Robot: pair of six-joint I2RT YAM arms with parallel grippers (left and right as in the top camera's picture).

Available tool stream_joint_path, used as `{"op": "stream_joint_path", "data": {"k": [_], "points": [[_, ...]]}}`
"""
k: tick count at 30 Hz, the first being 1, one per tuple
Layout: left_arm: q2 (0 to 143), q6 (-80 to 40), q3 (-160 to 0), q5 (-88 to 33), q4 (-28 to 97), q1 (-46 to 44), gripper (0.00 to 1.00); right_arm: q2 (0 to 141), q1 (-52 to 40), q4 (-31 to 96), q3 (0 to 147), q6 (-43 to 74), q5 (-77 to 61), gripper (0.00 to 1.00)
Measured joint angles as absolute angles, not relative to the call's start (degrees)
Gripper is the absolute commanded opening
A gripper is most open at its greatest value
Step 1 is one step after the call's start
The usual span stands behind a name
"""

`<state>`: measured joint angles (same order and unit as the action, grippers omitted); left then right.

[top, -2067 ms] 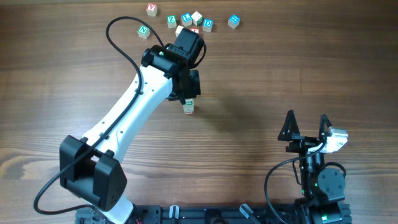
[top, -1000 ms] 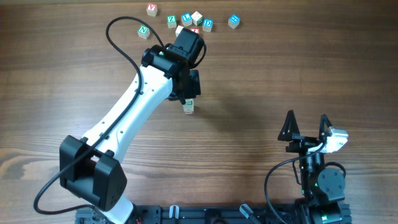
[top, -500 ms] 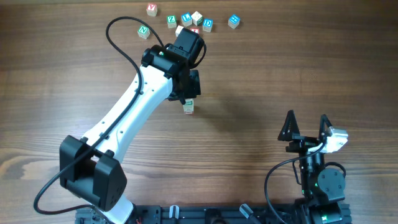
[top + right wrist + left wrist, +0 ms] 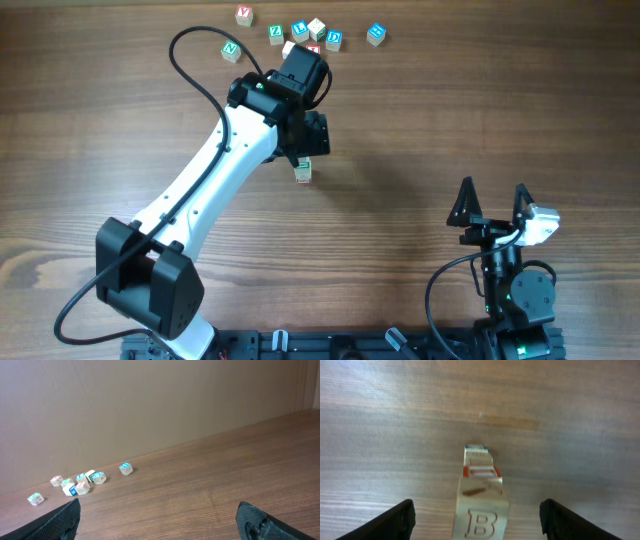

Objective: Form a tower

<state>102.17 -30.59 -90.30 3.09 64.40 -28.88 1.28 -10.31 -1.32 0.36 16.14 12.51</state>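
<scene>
The tower (image 4: 481, 485) stands as a narrow column of pale wooden cubes in the left wrist view, and its top cube (image 4: 482, 519) bears an outlined letter B. Under it show a red-printed face and then a blue-printed one. My left gripper (image 4: 480, 521) is open, its black fingers (image 4: 390, 522) standing wide on either side and clear of the top cube. From overhead the tower (image 4: 303, 173) peeks out just below the left gripper (image 4: 305, 155). My right gripper (image 4: 492, 208) rests open near the front right with nothing between its fingers.
Several loose letter cubes (image 4: 300, 31) lie scattered along the table's far edge, behind the left arm, from one at the left (image 4: 231, 49) to a blue one (image 4: 375, 34) at the right. The right wrist view shows the same cluster (image 4: 82, 484) far off.
My left gripper's jaws have spread apart and let go of the top cube, which stays on the column. Neither arm has shifted otherwise.
</scene>
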Motion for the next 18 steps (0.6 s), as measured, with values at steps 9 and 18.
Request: {"op": "stream_joint_path", "data": {"k": [9,18], "points": [[102.17,-30.57,-90.24,4.82,56.53,-19.97,1.0,1.28,-10.31,-1.32,0.36,16.14,12.51,1.0],[102.17,-30.55,-90.24,5.34,56.49,-6.15,1.0,1.28,-10.31,-1.32,0.36,16.14,12.51,1.0]]}}
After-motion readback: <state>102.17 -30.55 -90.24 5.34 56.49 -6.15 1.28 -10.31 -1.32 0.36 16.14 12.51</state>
